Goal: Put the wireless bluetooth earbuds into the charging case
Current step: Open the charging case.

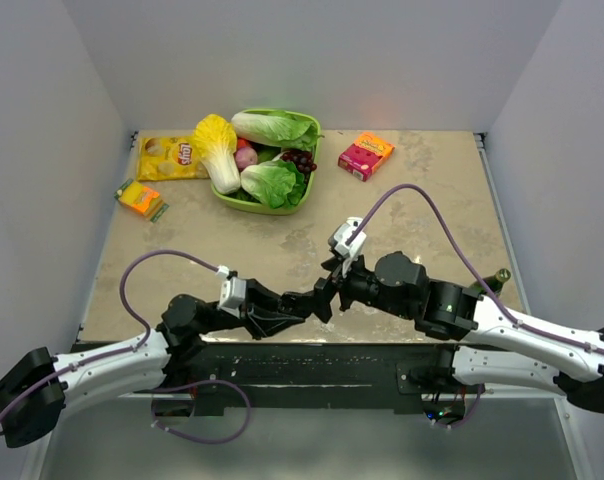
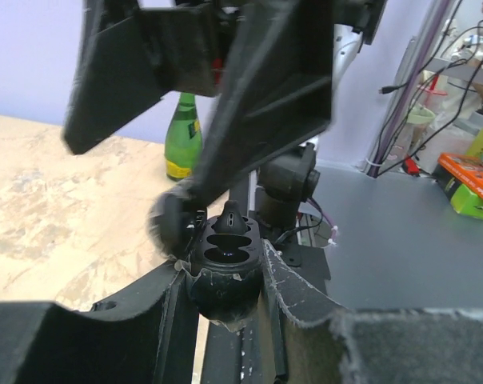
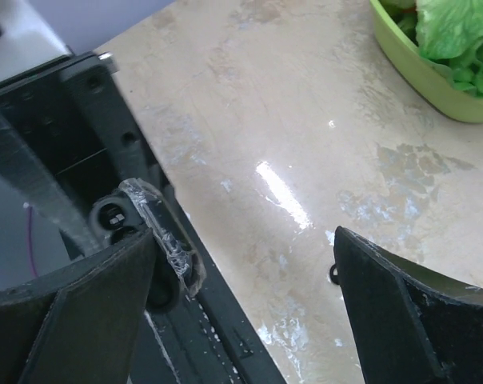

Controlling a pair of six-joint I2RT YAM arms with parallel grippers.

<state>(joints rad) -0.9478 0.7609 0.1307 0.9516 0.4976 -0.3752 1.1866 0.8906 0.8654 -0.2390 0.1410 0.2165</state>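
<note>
My left gripper (image 1: 300, 308) is shut on a small black oval case (image 2: 225, 264), held open side up at the table's near edge. No white case shows in any view. The case has two hollows: one tiny black earbud (image 2: 229, 218) sits in the far one, and the near hollow (image 2: 225, 254) looks empty. Its blurred lid (image 2: 165, 226) hangs to the left. My right gripper (image 1: 322, 290) is open, fingers (image 2: 265, 88) spread just above the case. In the right wrist view the case (image 3: 113, 218) lies beside the left finger (image 3: 81, 312). The second earbud is not clearly visible.
A green basket (image 1: 232, 197) of lettuce and fruit stands at the back. A yellow chips bag (image 1: 167, 157), an orange pack (image 1: 140, 198) and a pink box (image 1: 366, 155) lie around it. A green bottle (image 1: 497, 278) stands at the right. A small dark speck (image 3: 333, 274) lies on the table.
</note>
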